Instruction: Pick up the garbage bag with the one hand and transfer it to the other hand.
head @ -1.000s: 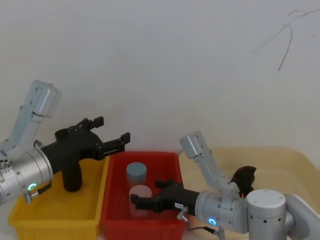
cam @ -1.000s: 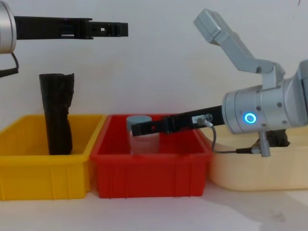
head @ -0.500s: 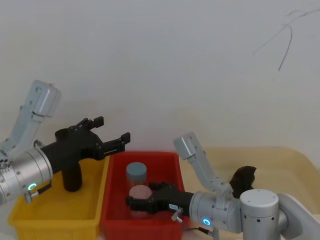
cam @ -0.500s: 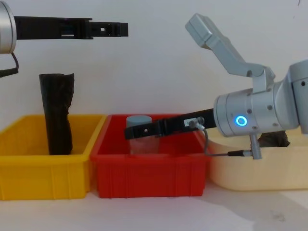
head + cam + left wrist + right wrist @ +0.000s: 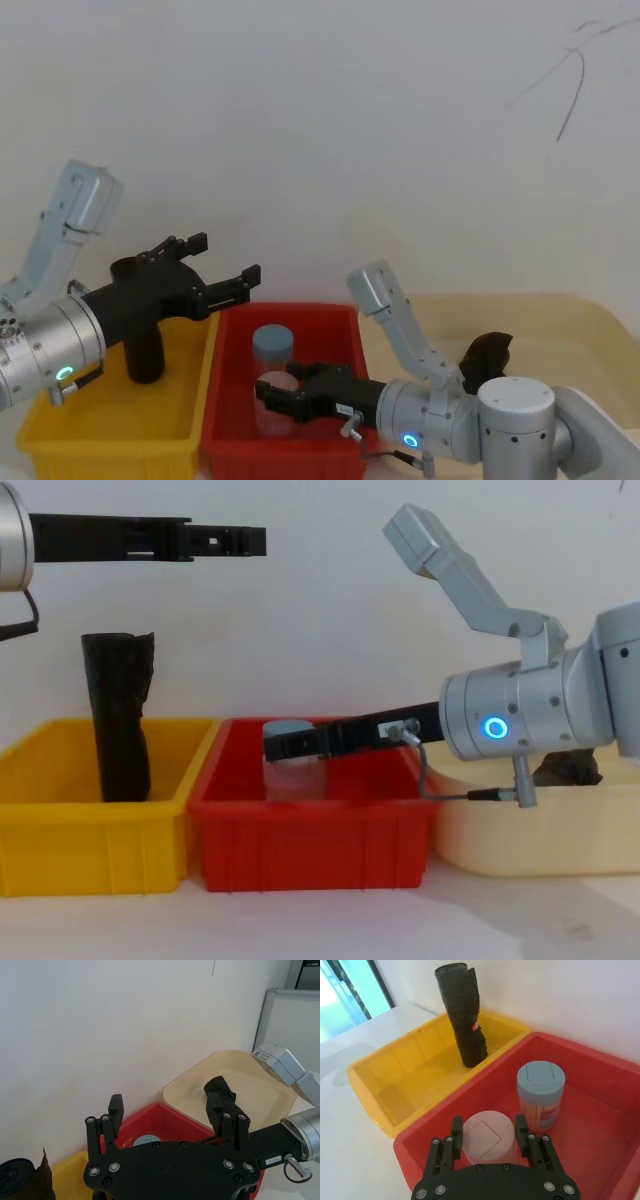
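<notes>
**Left tool (image 5: 228, 258) released, fingers spread, high over yellow bin (image 5: 395, 1090)**

Right tool (image 5: 488, 1122) closing low in red bin (image 5: 600, 1110), straddling pink-lidded jar (image 5: 487, 1137); blue-lidded jar (image 5: 541, 1087) just behind. Garbage bag (image 5: 462, 1015) upright in yellow bin, apart from both tools.

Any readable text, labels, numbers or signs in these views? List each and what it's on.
Nothing reads clearly.
White tag on the right arm: dark characters, too small to read.
Sticker on that arm's upper link: code-like print, unreadable.
Red spot on the garbage bag: no legible print.
Label on the blue-lidded jar: blurred.
</notes>
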